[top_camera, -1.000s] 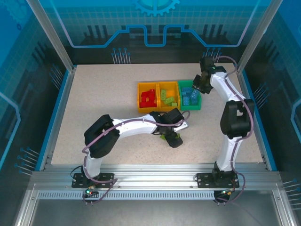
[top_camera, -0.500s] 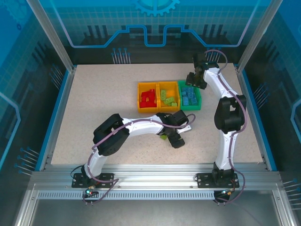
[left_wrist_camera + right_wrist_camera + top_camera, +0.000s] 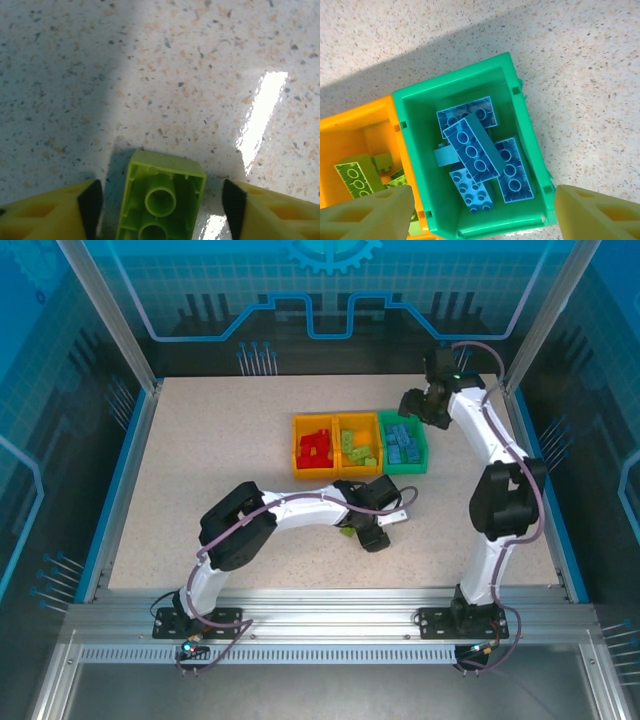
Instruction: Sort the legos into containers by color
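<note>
Lime lego (image 3: 161,195) between parted fingers of your left gripper (image 3: 161,202), gaps either side, your right gripper (image 3: 482,200) spread wide above blue legos (image 3: 472,147) in the green bin (image 3: 417,135)

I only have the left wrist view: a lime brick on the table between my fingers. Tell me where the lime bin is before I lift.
Observer: In the top view, the middle orange bin holds the lime bricks; it sits a short way beyond the left gripper.
Operator: Report what flanks it.
Observer: The left orange bin holds red bricks; the green bin on the right holds blue bricks.
Operator: Give me the right arm.
Observer: The right gripper looks down into the green bin, open, nothing between its fingers.
</note>
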Robot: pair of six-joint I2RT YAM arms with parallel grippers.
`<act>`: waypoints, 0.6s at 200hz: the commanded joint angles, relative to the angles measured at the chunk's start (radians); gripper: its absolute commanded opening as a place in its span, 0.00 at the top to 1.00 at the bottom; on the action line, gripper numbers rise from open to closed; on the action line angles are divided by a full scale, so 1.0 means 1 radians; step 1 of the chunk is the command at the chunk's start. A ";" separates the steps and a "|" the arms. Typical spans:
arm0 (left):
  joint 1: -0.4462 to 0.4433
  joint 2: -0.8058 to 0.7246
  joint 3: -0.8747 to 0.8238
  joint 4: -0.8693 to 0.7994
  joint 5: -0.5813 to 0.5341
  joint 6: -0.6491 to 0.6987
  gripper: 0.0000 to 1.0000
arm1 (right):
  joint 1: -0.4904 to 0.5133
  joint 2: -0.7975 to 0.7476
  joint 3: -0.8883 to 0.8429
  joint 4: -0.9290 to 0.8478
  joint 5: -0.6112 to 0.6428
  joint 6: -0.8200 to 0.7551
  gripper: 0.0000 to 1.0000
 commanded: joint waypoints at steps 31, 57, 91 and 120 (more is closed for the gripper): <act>-0.010 0.022 -0.015 -0.003 0.087 0.025 0.53 | -0.057 -0.137 -0.107 0.024 -0.042 0.042 0.24; -0.010 0.027 -0.007 -0.005 0.088 0.022 0.65 | -0.071 -0.192 -0.162 0.034 -0.043 0.047 0.24; -0.009 0.013 0.015 0.000 0.045 -0.002 0.72 | -0.077 -0.263 -0.238 0.045 -0.034 0.049 0.24; 0.004 0.001 0.074 -0.019 -0.021 -0.030 0.72 | -0.077 -0.322 -0.311 0.058 -0.033 0.049 0.24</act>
